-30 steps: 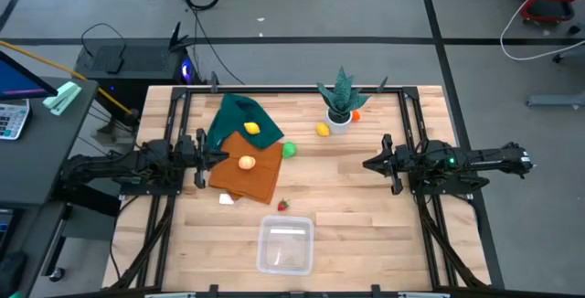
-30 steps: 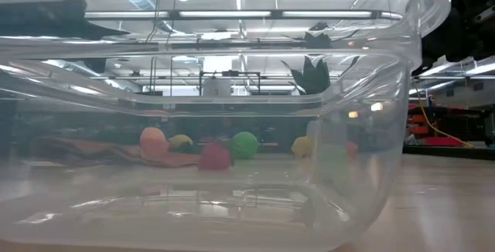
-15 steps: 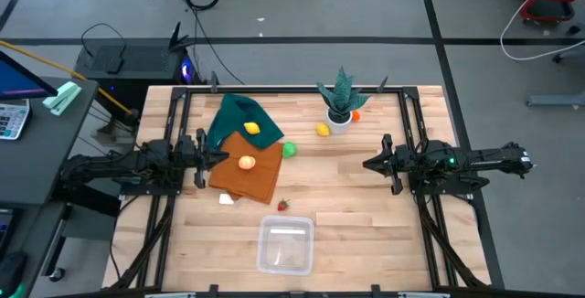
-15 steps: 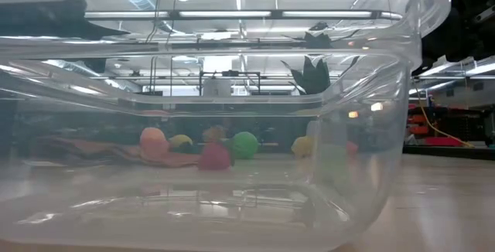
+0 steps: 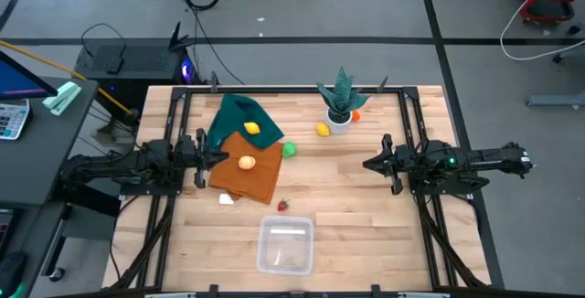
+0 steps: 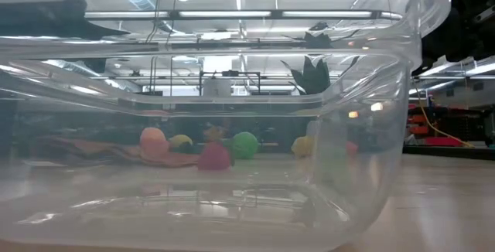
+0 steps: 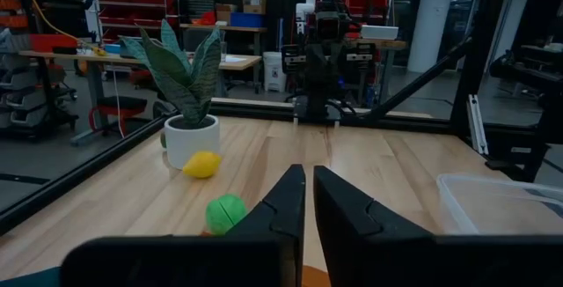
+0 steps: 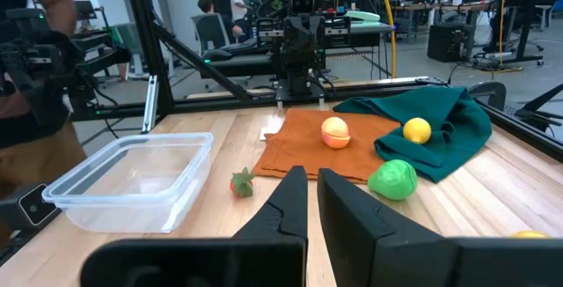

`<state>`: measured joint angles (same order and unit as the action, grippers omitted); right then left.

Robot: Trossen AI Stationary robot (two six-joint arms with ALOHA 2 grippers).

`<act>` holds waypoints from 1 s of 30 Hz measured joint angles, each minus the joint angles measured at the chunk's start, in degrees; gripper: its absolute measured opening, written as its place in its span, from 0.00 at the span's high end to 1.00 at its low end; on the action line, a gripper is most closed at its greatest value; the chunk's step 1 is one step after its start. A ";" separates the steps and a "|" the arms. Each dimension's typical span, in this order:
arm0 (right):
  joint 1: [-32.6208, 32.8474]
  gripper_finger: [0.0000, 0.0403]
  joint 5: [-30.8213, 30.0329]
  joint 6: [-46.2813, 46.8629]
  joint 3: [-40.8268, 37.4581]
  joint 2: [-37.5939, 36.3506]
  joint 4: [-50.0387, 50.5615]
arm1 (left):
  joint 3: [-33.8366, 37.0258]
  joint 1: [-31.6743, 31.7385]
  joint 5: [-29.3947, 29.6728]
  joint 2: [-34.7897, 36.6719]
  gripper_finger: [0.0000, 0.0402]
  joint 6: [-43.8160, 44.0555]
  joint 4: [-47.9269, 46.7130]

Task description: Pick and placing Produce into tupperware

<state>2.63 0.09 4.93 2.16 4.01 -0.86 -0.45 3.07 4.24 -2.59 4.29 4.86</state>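
Observation:
The clear tupperware (image 5: 285, 244) sits near the table's near edge, its wall filling the low view (image 6: 232, 128). Produce lies apart from it: an orange fruit (image 5: 247, 162) on an orange cloth, a yellow one (image 5: 252, 129) on a green cloth, a green one (image 5: 290, 149), a red strawberry (image 5: 283, 205), a yellow lemon (image 5: 323, 130) and a small orange piece (image 5: 356, 115) by the potted plant. My left gripper (image 5: 222, 156) waits shut at the table's left side over the cloth's edge. My right gripper (image 5: 367, 164) waits shut at the right side. Neither touches anything.
A spiky potted plant (image 5: 340, 100) stands near the far edge. An orange cloth (image 5: 249, 173) and a green cloth (image 5: 236, 119) lie left of centre. A small white scrap (image 5: 227, 199) lies by the orange cloth. People show in the room beyond the table (image 8: 35, 76).

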 joint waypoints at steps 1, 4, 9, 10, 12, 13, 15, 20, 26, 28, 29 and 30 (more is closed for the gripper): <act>0.00 1.00 0.00 0.01 0.01 0.02 0.00 | 0.00 0.00 -0.01 -0.02 0.91 -0.01 0.00; 0.00 1.00 0.00 0.01 0.01 0.01 0.02 | 0.02 0.01 0.00 0.00 0.90 -0.01 0.00; 0.00 1.00 0.00 0.01 0.01 0.01 0.02 | 0.00 0.00 0.01 0.00 0.91 -0.01 0.00; 0.00 1.00 -0.01 0.01 0.00 0.01 0.01 | 0.01 0.02 0.00 0.00 0.92 0.00 0.00; 0.00 1.00 -0.01 0.00 0.01 0.02 0.02 | 0.00 0.00 -0.01 -0.02 0.92 -0.01 0.00; 0.00 1.00 -0.01 0.00 0.01 0.01 0.01 | 0.01 0.00 0.01 0.00 0.93 -0.01 0.00; 0.00 1.00 0.01 0.00 0.01 0.00 0.00 | 0.02 0.01 0.00 0.00 0.93 0.00 0.00; 0.00 1.00 0.01 0.01 0.01 0.01 0.01 | 0.02 0.00 0.01 0.00 0.92 -0.01 0.00; 0.00 1.00 -0.01 0.02 0.00 0.02 0.00 | 0.00 0.00 0.01 0.00 0.90 -0.01 0.00; 0.00 1.00 0.01 0.02 0.01 0.02 0.02 | 0.01 0.01 0.00 0.00 0.90 0.00 0.00; 0.00 1.00 -0.01 0.02 0.00 0.02 0.00 | 0.00 0.01 0.00 -0.02 0.91 -0.01 0.00; 0.00 1.00 0.00 0.01 0.01 0.02 0.01 | 0.02 0.02 -0.01 0.00 0.91 0.00 0.00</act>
<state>2.63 0.09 4.94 2.17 4.03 -0.86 -0.43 3.09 4.24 -2.59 4.29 4.86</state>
